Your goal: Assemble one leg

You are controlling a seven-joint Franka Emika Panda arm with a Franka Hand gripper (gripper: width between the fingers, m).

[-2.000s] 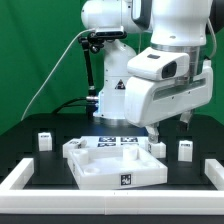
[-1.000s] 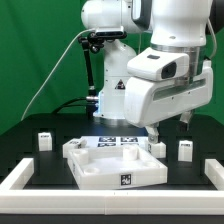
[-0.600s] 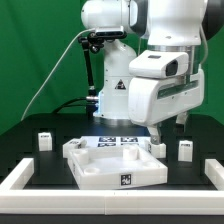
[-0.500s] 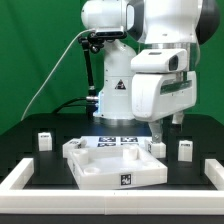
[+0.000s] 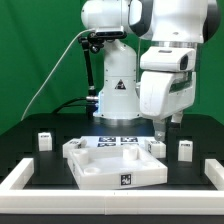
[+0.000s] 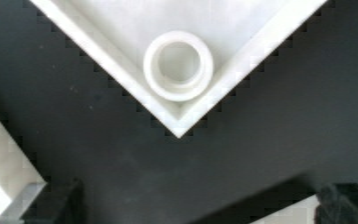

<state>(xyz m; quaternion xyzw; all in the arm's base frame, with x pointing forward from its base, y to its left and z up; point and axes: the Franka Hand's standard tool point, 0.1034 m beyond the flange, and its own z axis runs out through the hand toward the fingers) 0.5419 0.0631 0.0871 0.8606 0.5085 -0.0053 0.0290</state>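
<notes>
The large square white panel with a raised rim (image 5: 112,168) lies in the middle of the black table. One leg (image 5: 45,141) stands at the exterior view's left, another leg (image 5: 185,150) at its right, and a third white post (image 5: 157,147) is by the panel's far right corner. My gripper (image 5: 160,128) hangs just above that corner. In the wrist view a corner of the panel (image 6: 105,40) with a round socket ring (image 6: 178,65) lies below the gripper (image 6: 197,205). The dark fingers (image 6: 51,200) stand far apart with nothing between them.
The marker board (image 5: 118,141) lies behind the panel near the robot base. A white border wall runs along the table's front left (image 5: 25,178) and front right (image 5: 208,175). A green curtain hangs behind.
The hand has turned about its vertical axis and shifted a little toward the exterior view's right. The panel and legs have not moved.
</notes>
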